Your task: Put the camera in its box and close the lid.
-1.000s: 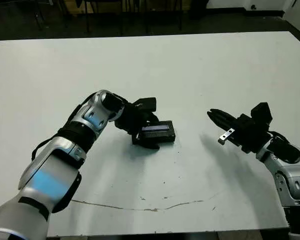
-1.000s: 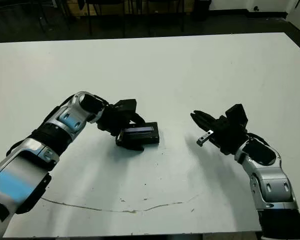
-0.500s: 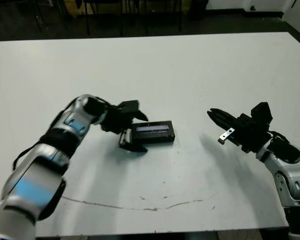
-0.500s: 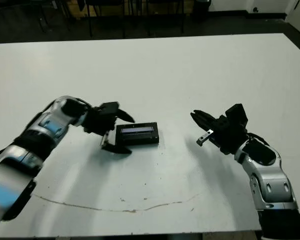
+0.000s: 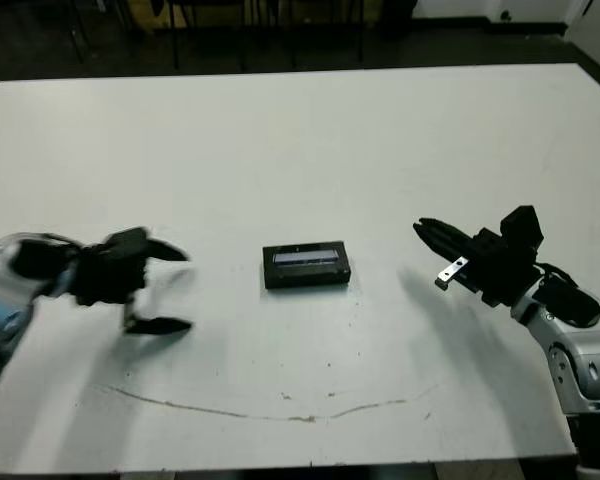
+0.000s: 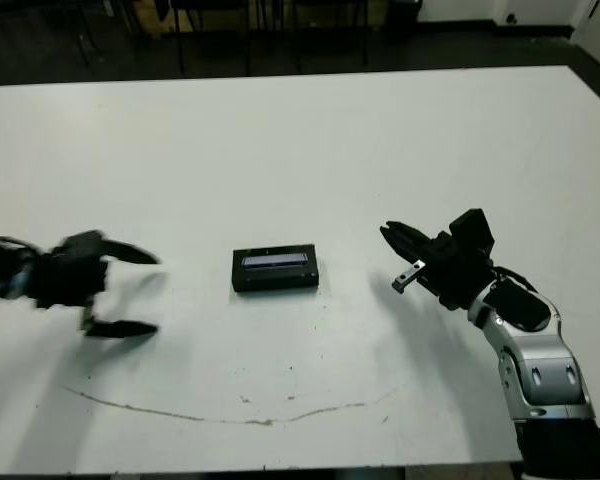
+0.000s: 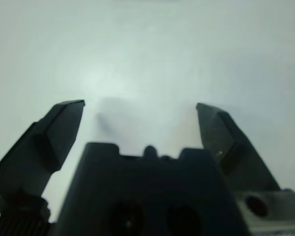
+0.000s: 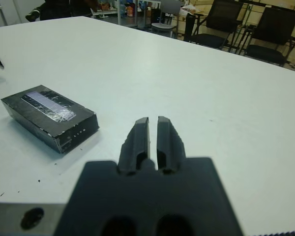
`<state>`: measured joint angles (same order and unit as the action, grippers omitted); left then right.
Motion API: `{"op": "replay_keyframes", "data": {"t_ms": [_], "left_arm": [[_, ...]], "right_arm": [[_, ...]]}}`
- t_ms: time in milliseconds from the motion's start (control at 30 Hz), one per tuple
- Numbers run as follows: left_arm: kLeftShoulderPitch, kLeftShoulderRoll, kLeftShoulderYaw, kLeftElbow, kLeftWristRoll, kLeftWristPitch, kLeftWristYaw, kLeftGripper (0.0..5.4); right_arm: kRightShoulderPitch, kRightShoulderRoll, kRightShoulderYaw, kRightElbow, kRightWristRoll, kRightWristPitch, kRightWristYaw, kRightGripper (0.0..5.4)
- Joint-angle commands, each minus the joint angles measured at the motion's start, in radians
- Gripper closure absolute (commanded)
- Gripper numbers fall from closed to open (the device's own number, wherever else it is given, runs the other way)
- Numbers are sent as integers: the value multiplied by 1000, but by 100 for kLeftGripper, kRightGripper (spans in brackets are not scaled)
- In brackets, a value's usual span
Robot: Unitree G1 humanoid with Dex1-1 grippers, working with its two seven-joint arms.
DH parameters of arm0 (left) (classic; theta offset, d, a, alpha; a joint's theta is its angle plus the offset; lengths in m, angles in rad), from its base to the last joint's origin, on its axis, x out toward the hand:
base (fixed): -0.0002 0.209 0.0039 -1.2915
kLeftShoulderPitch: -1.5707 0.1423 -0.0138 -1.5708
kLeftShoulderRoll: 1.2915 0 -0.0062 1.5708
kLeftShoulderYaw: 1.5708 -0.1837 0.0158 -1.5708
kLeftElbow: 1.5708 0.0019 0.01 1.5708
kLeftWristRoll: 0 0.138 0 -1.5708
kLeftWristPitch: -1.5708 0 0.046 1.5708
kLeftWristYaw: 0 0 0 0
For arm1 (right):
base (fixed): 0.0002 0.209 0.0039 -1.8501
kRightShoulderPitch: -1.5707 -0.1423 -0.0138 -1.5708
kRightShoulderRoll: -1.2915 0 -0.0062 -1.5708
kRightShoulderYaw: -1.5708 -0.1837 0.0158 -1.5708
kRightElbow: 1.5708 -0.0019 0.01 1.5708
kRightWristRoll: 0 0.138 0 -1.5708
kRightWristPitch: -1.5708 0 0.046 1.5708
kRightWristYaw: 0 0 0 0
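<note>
White and mostly bare, the table (image 5: 300,130) carries a single closed black package near its middle: the box (image 5: 307,277) with the lid (image 5: 306,257) seated flat on top of it, the silvery-grey marking on the lid facing up. The right wrist view shows the same package from the side, the lid flush with the dark walls and no gap visible between them. The camera itself is not visible anywhere on the table, so it is most likely shut inside the box, though the pictures cannot confirm that. Judged from how things lie, the task looks essentially complete, with the lid on and nothing loose left to place; all that might remain is for the arms to draw clear. The left gripper (image 5: 160,290) is well apart from the box toward the robot's left, blurred, its two fingers spread wide and holding nothing, as the left wrist view also shows over bare table. The right gripper (image 5: 430,235) hangs above the table to the robot's right of the box, apart from it, its fingers pressed together and empty. Dark chairs stand beyond the far edge of the table.
</note>
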<state>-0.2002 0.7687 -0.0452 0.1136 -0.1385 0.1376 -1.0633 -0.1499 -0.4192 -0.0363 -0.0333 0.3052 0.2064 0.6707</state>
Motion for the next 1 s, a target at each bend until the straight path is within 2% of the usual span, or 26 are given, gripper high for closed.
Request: {"op": "replay_keyframes", "data": {"t_ms": [33, 133, 267, 533, 833, 1000], "left_arm": [[56, -146, 117, -158, -46, 63, 259, 64], [46, -291, 130, -276, -75, 94, 442, 122], [16, -445, 59, -371, -67, 132, 593, 199], [-62, -672, -122, -337, -11, 221, 762, 359], [-86, -797, -283, -192, 97, 319, 858, 537], [-66, -805, -333, -82, 143, 323, 858, 537]], "right_arm": [[2, 8, 6, 19, -3, 2, 1, 540], [0, 12, 6, 26, -5, -3, -1, 540], [1, 18, -3, 33, -6, -15, -7, 540], [15, 18, -11, 0, -6, 1, -35, 540], [23, 10, -8, -33, -13, 32, -57, 540], [28, 6, -6, -61, -22, 53, -73, 540]]}}
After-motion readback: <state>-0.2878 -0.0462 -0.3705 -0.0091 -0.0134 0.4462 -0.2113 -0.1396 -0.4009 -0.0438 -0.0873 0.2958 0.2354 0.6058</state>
